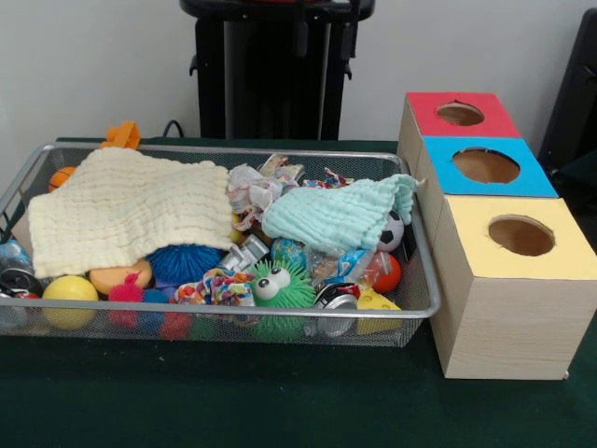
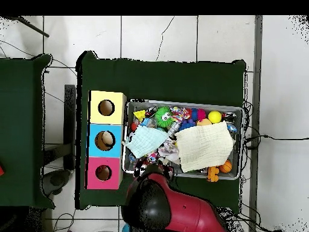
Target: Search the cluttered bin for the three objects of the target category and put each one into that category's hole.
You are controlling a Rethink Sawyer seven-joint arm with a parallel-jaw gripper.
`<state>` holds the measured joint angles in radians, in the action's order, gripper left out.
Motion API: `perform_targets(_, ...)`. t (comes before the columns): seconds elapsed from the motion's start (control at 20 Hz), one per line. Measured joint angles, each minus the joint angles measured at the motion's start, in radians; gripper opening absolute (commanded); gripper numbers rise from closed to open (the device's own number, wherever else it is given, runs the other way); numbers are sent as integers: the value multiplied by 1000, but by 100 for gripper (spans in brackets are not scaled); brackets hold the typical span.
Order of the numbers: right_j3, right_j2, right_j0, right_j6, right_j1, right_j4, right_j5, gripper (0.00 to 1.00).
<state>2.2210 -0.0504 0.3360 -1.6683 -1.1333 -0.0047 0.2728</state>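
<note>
A dark green cloth [image 1: 280, 411] covers the table, with a pale wall behind it and tiled floor around it in the overhead view. On this cloth the bin [image 1: 233, 312] is set, its mesh sides packed with toys, and just beside it stands the wooden box whose far compartment carries the hole [image 1: 460, 114] with the red surround. The blue-surrounded hole [image 1: 486, 165] and the yellow-surrounded hole [image 1: 520, 235] lie nearer the camera in the front view.

Much of the bin is hidden under a cream cloth [image 1: 131, 207] and a mint cloth [image 1: 340, 217]. Below them a green fuzzy toy with eyes [image 1: 276, 287], a blue spiky ball [image 1: 182, 263], a yellow ball [image 1: 69, 289] and a small football [image 1: 392, 231] are seen among wrappers and cans.

The arm [image 2: 172, 208] is drawn back over the robot's base at the bin's edge. The gripper can be made out in the overhead view, and it is open.

Several risks are judged from this layout. A target may be missed because the cloths conceal it. A cloth may be snagged and dragged out with a toy. A round toy may slip from a grasp in the tight clutter, or a neighbour may be lifted with it. A release may be misplaced into the adjoining blue hole.
</note>
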Motion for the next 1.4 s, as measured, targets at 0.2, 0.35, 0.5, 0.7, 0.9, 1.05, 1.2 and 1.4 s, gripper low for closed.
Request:
perform_targets(0.2, 11, -41, 68, 0, 7, -56, -18, 100)
perform_targets(0.35, 27, -78, 122, 0, 11, -91, -37, 100)
perform_targets(0.5, 44, -114, 169, 0, 10, -112, -46, 100)
perform_targets(0.7, 67, -185, 253, 0, 10, -123, -47, 100)
perform_targets(0.9, 77, -238, 315, 0, 10, -124, -47, 100)
perform_targets(1.05, 80, -294, 383, 0, 7, -124, -47, 100)
perform_targets(1.2, 80, -324, 419, 0, 4, -124, -47, 100)
perform_targets(1.4, 80, -356, 459, 0, 2, -133, -41, 100)
